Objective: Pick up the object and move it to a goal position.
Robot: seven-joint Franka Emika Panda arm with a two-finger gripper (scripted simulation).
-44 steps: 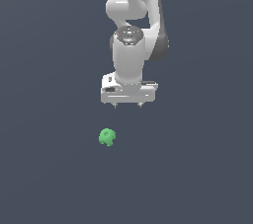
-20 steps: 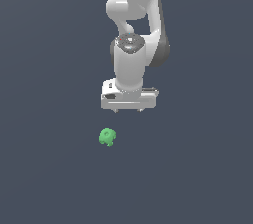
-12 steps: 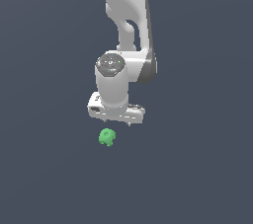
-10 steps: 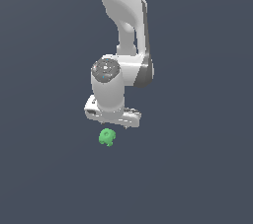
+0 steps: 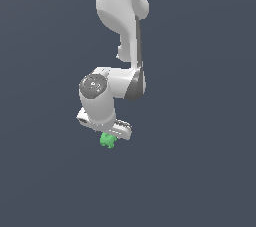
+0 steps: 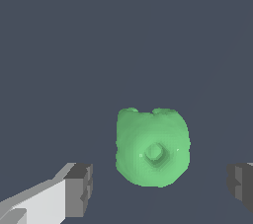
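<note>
The arm (image 5: 122,36) reaches down from the top of the exterior view, bends at a rounded joint, and ends in a white wrist housing with the gripper (image 5: 106,132) below it. The hand is tilted, so its lower bar slopes down toward the exterior view's right.

The object (image 5: 107,140) is a small bright green lump. In the exterior view it sits directly under the hand, its upper part hidden by the bar, with short stubs showing at its lower edge. It is much smaller than the hand. The surface (image 5: 200,171) around it is a uniform dark grey-blue; no edge or horizon is visible.

In the wrist view the object (image 6: 152,147) fills the middle of the frame. It has a rounded body, two low bumps on one side with a shallow notch between them, and a small raised ring-like knob near its centre.

The gripper (image 6: 160,186) is spread wide. One finger (image 6: 79,190) shows as a dark grey pad on a white link on one side of the object; the other finger (image 6: 240,185) shows only as a dark pad at the frame edge on the opposite side. The object lies between the two pads. A clear gap of surface shows between each pad and the object, so neither pad touches it. The gap to the second pad is the larger one.

Whether the fingertips reach the surface cannot be told from either view.
</note>
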